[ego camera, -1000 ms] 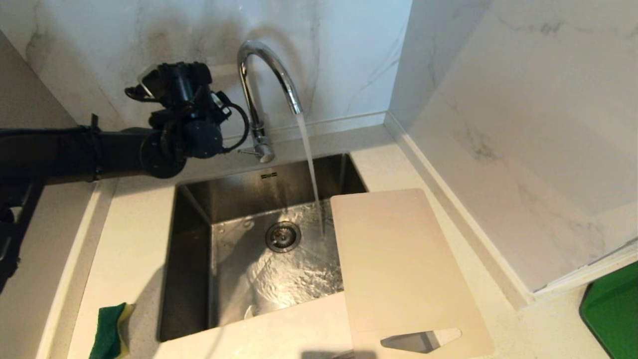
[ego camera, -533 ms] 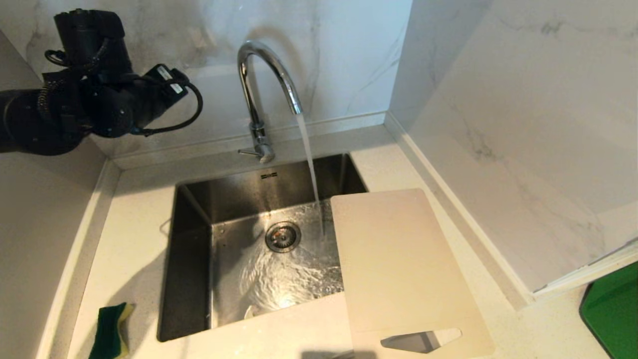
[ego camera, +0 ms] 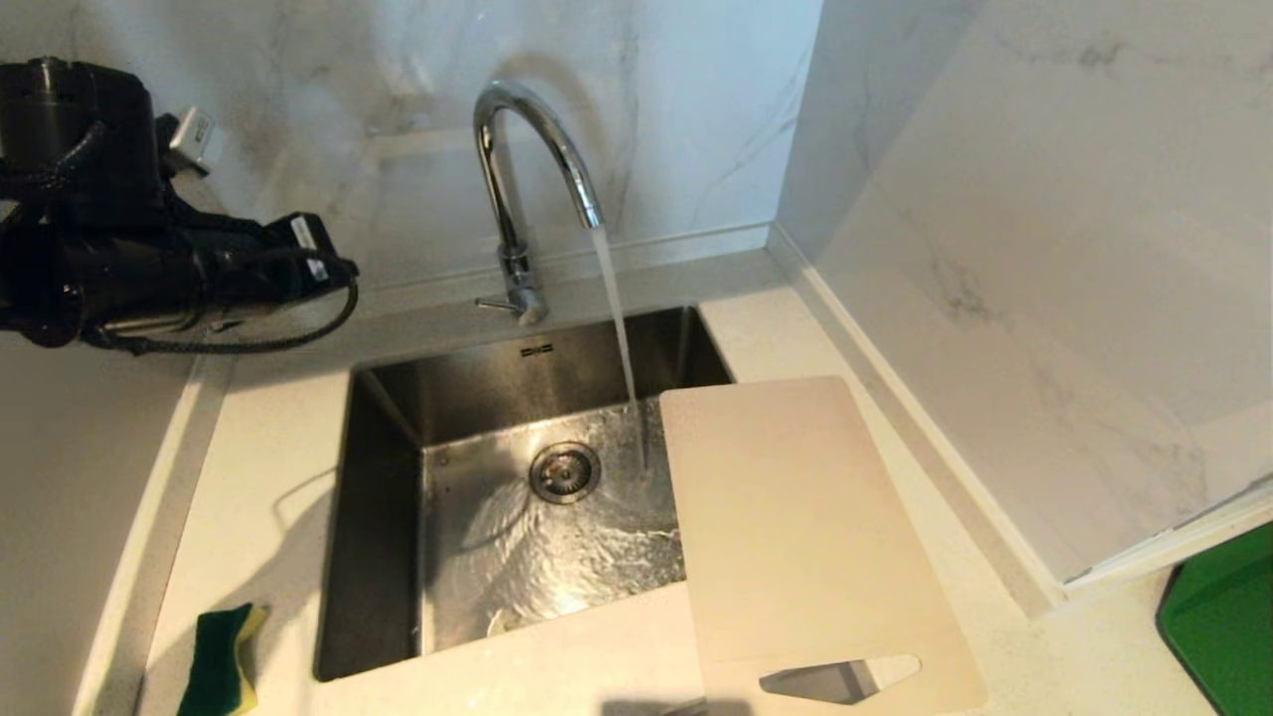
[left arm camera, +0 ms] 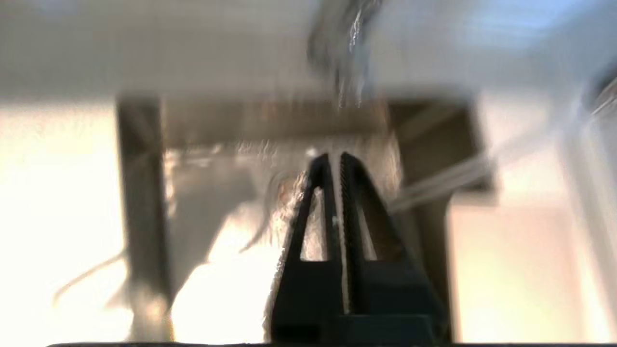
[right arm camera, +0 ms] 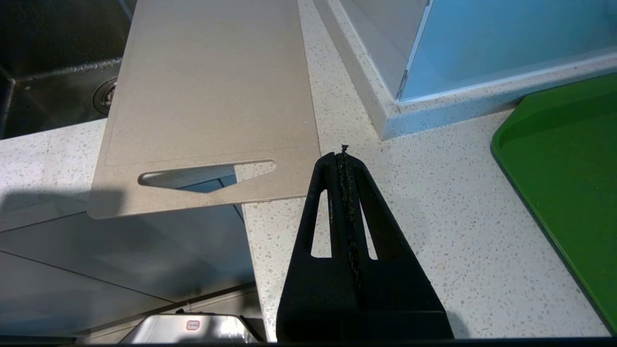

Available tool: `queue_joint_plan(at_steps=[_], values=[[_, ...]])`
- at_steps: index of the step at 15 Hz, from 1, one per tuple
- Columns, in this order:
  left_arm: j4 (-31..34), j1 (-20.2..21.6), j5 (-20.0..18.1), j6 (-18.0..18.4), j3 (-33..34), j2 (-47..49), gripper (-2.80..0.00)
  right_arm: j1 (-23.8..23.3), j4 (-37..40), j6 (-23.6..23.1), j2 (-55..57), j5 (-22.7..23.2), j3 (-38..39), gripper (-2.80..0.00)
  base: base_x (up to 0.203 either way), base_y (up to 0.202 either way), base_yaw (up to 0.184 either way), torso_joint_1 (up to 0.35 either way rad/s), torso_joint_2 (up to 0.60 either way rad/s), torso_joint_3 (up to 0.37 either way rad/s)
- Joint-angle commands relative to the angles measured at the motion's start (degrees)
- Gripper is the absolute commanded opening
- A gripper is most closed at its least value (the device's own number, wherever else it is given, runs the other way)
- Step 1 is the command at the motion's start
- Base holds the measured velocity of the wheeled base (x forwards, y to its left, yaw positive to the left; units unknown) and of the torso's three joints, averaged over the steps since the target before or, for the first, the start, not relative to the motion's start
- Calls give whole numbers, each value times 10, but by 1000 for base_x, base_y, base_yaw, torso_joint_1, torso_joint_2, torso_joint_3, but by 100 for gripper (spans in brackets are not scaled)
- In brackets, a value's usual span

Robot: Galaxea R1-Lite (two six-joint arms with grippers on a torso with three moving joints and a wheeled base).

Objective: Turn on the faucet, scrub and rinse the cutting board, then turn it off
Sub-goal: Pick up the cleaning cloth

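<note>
Head view: faucet [ego camera: 527, 179] runs at twelve o'clock, cutting board [ego camera: 796, 527] at four. Wrist views alone show pinched-together fingers — left gripper [left arm camera: 336, 159], right gripper [right arm camera: 343, 156] — both empty.

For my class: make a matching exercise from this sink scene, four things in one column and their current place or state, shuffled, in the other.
Things:
1. tall chrome gooseneck faucet
2. cream-white plastic cutting board
3. green and yellow sponge
4. left gripper

States:
A. on the counter, left of the sink
B. shut, empty
C. running water
D. bridging the sink's right edge

Pairs: 1-C, 2-D, 3-A, 4-B
</note>
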Motion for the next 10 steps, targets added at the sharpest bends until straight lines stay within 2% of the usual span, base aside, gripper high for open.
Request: queue_joint_plan(at_steps=[1,2,5,10], values=[[40,2,-3,25,39,-30,-280,0,0,0,0,0,0,-280,0,0,0,0,0,0],[48,2,-7,39,59,-36,-280,0,0,0,0,0,0,-280,0,0,0,0,0,0],[81,12,-75,60,133,-64,-280,0,0,0,0,0,0,-280,0,0,0,0,0,0],[117,51,-82,64,207,-78,-280,0,0,0,0,0,0,-280,0,0,0,0,0,0]])
